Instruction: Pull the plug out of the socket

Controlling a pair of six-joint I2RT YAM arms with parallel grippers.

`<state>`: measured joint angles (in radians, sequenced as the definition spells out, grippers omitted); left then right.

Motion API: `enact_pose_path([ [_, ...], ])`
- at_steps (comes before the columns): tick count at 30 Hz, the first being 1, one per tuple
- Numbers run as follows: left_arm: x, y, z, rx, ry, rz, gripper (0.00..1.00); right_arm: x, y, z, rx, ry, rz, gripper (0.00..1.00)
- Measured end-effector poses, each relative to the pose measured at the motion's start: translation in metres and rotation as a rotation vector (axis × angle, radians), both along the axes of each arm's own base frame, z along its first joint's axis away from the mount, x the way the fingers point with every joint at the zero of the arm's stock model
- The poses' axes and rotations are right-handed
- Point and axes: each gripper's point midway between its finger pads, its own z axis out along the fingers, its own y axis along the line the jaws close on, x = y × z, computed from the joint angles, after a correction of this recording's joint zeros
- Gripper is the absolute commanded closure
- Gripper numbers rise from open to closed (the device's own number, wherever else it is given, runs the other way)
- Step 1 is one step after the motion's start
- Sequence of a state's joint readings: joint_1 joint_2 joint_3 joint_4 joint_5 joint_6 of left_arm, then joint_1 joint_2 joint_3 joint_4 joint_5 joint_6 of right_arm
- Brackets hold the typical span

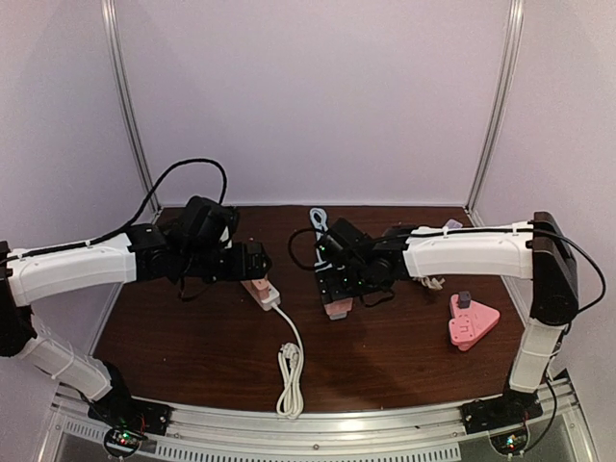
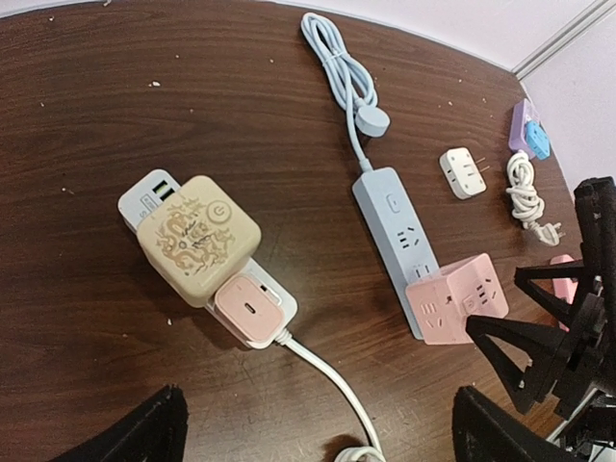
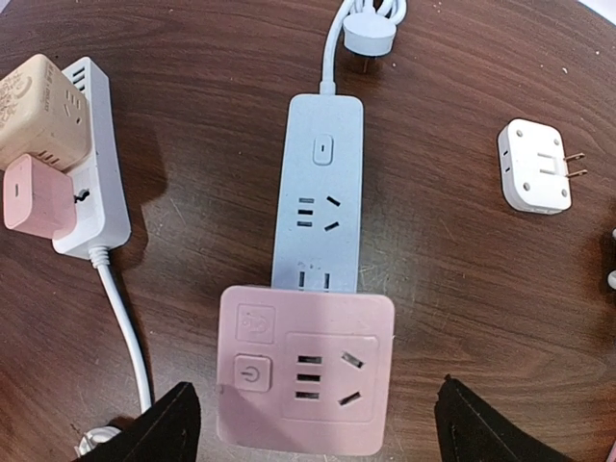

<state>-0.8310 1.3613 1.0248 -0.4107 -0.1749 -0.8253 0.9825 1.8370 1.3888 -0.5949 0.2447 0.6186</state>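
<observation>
On the dark wood table (image 1: pixel 192 337), two loaded power strips beneath two wide-spread grippers.

Plugged into the near end of the blue-grey power strip (image 3: pixel 322 192): one pink cube adapter (image 3: pixel 306 371), framed by the right gripper (image 3: pixel 313 419), fingers far apart with a gap on either side. Plugged into the white power strip (image 2: pixel 144 197): one beige cube adapter (image 2: pixel 197 239) and, touching it at the cord end, one small pink plug (image 2: pixel 248 310); left gripper (image 2: pixel 318 423) likewise spread wide, holding nothing. Loose on the wood: one white two-prong adapter (image 3: pixel 532 166), one pink triangular socket block (image 1: pixel 472 322) well to the right, one coiled white cord (image 2: pixel 525 192). Hidden by the arms in the top view: most of both strips. Too small to name: a purple and blue item (image 2: pixel 529 130) near the table edge.
</observation>
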Motion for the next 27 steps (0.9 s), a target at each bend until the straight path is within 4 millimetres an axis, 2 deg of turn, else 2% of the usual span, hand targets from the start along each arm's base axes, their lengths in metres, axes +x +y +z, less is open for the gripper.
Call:
enact_pose_path([
  [9, 0.0, -0.006, -0.001, -0.026, 0.009, -0.012, 0.03, -0.002, 0.002, -0.004, 0.004, 0.016, 0.009, 0.15],
  [15, -0.001, -0.015, -0.005, -0.049, 0.026, -0.036, 0.03, 0.0, 0.008, -0.014, 0.012, 0.027, 0.009, 0.24],
  [20, -0.001, -0.025, -0.013, -0.088, 0.056, -0.058, 0.03, 0.002, 0.009, -0.02, 0.012, 0.027, 0.0, 0.38],
  [23, -0.001, -0.03, -0.018, -0.126, 0.08, -0.066, 0.04, 0.003, 0.008, -0.022, 0.01, 0.029, -0.008, 0.52],
  [27, 0.001, -0.043, -0.023, -0.191, 0.112, -0.088, 0.14, 0.003, 0.006, -0.022, 0.015, 0.02, -0.008, 0.73],
])
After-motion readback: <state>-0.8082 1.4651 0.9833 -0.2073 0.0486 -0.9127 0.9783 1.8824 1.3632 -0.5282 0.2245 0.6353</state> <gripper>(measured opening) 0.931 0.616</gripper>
